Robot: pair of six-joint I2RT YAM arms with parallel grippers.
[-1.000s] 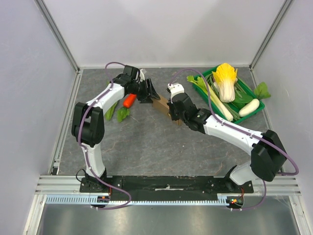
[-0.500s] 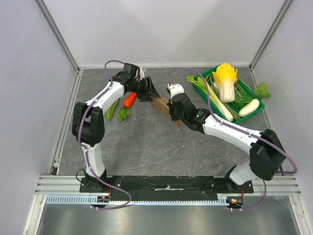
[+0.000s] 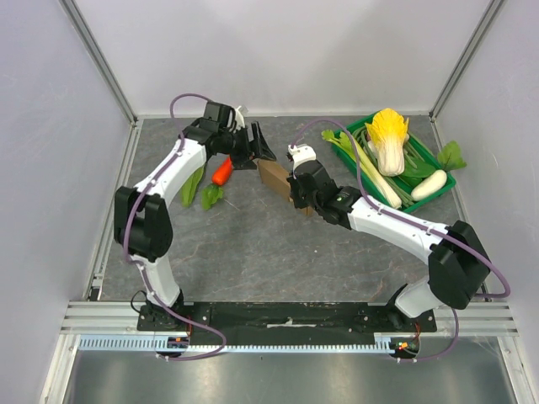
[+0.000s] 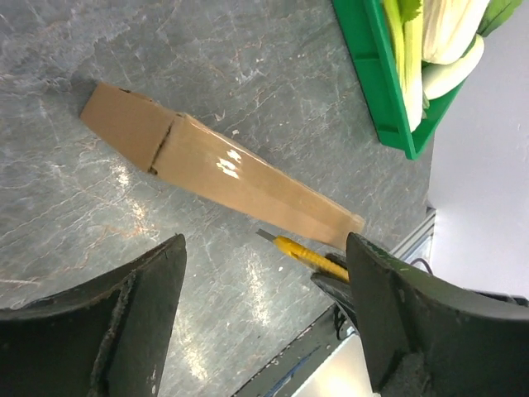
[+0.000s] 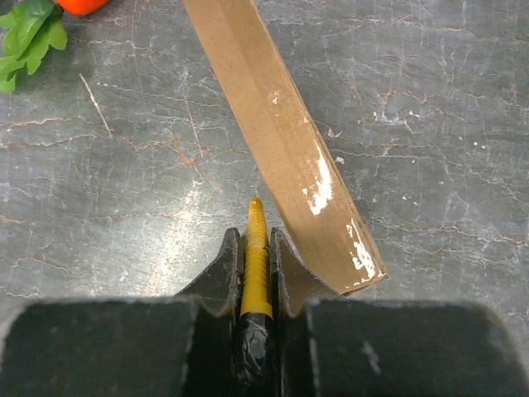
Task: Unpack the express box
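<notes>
No readable text, label, brand or number shows on anything in these views.

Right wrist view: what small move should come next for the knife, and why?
Probably ease the yellow utility knife, clamped in the right gripper, sideways onto the flat brown cardboard box: its tip lies beside the box's long edge, not on it, and the open left gripper holds nothing.

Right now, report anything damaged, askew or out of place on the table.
The express box lies slanted, with white patches of glare on its top near the right pincer gripping a yellow utility knife. An orange-red vegetable and leafy greens lie loose, outside the green crate.
</notes>
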